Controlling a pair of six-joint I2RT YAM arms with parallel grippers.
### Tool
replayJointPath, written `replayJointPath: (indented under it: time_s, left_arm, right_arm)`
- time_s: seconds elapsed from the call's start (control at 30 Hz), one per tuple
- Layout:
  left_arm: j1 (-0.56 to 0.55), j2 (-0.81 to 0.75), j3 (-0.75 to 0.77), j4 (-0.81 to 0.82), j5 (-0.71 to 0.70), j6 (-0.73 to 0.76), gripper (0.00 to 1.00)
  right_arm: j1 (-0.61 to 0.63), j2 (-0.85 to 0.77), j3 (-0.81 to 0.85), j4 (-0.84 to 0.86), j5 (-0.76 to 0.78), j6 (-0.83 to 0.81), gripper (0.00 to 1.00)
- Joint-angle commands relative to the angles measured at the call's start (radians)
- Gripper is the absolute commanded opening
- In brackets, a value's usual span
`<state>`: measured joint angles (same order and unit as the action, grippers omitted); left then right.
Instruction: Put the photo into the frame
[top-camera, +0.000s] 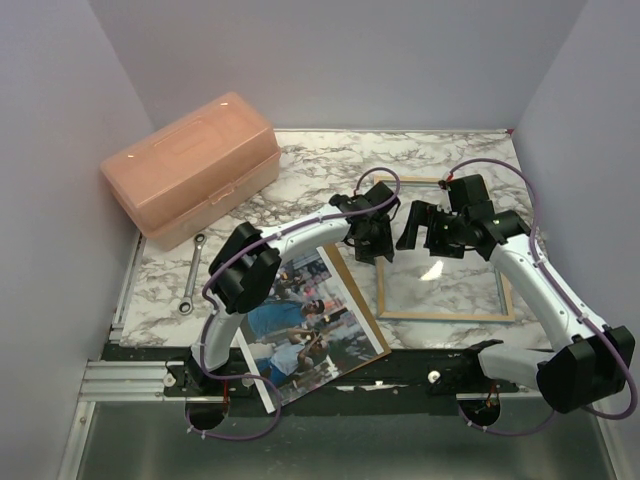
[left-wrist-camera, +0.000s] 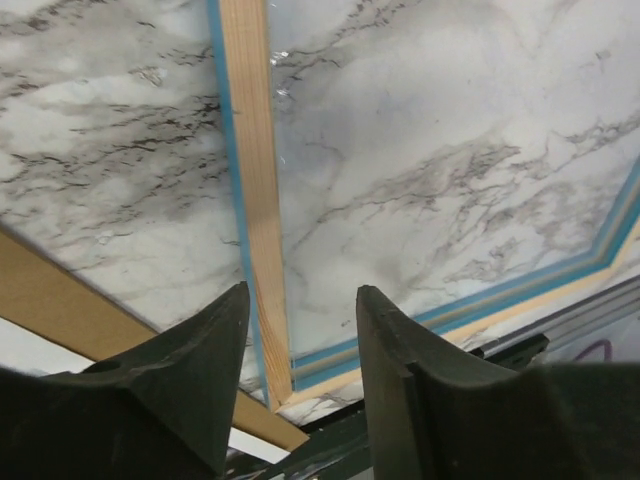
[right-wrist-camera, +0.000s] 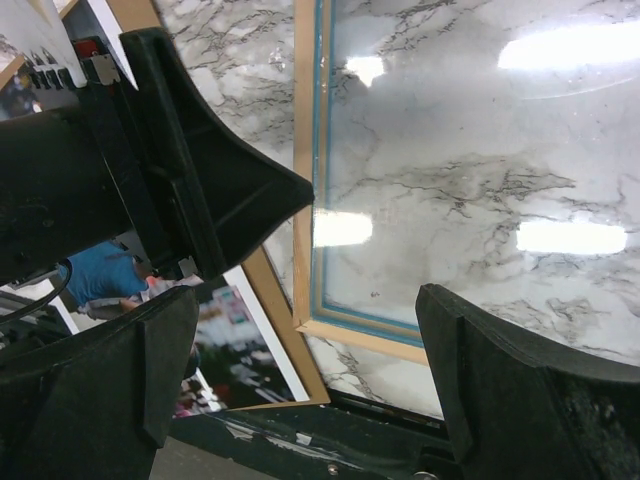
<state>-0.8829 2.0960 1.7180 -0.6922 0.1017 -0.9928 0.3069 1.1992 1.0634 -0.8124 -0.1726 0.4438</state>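
Thin pale-wood, blue-faced rectangular frame (top-camera: 450, 316), glazed, reverse up.
Judged light, stiff, with fragile pane (right-wrist-camera: 450, 150); take by 9 o'clock rail (left-wrist-camera: 255, 200). Apart and empty above it: left gripper (left-wrist-camera: 300, 300), right gripper (right-wrist-camera: 305, 295).

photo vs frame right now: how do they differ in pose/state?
The photo lies picture-up and skewed on the brown backing board. The frame lies pale-wood side up, squarer to the table edge, directly on the marble tabletop. The photo is opaque, while the frame is see-through, with marble showing inside it. Both lie flat.
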Motion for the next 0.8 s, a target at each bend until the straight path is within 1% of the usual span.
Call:
replayJointPath:
  time_s: [0.0,0.1,0.13,0.2,0.27,0.4,0.5,0.57,0.6,0.63,0.7,0.73,0.77]
  left_arm:
    - [-0.004,-0.026,-0.027,0.060,0.089,-0.003,0.53]
    - [-0.003,-0.065,-0.079,0.121,0.108,0.002,0.56]
    - [-0.002,-0.094,-0.106,0.150,0.110,0.008,0.56]
    - [0.000,-0.156,-0.173,0.206,0.111,0.013,0.60]
    - [0.014,-0.227,-0.249,0.259,0.117,0.023,0.61]
    - [0.066,-0.393,-0.441,0.341,0.132,0.037,0.61]
    - [0.133,-0.537,-0.601,0.396,0.166,0.044,0.62]
    - [0.190,-0.626,-0.694,0.406,0.184,0.046,0.62]
    - [0.223,-0.675,-0.743,0.407,0.190,0.050,0.66]
    - [0.247,-0.718,-0.782,0.402,0.192,0.059,0.66]
    - [0.300,-0.811,-0.852,0.371,0.185,0.084,0.67]
    - [0.326,-0.863,-0.885,0.341,0.168,0.095,0.70]
    - [0.351,-0.902,-0.910,0.305,0.152,0.105,0.71]
  right_arm:
    - [0.006,-0.024,0.023,-0.023,0.012,-0.005,1.00]
    - [0.006,-0.031,0.027,-0.030,0.009,-0.007,1.00]
    - [0.005,-0.032,0.027,-0.029,0.006,-0.008,1.00]
    - [0.006,-0.034,0.025,-0.025,-0.005,-0.014,1.00]
    - [0.006,-0.034,0.016,-0.013,-0.030,-0.017,1.00]
    - [0.007,-0.019,-0.011,0.025,-0.085,-0.008,1.00]
    - [0.008,0.012,-0.032,0.049,-0.136,-0.004,1.00]
    - [0.015,0.021,-0.060,0.091,-0.165,0.012,1.00]
    - [0.021,0.024,-0.075,0.110,-0.180,0.023,1.00]
    - [0.030,0.030,-0.087,0.132,-0.192,0.036,1.00]
    - [0.065,0.044,-0.108,0.176,-0.205,0.065,1.00]
    - [0.090,0.054,-0.117,0.199,-0.201,0.082,1.00]
    - [0.123,0.065,-0.121,0.218,-0.195,0.098,1.00]
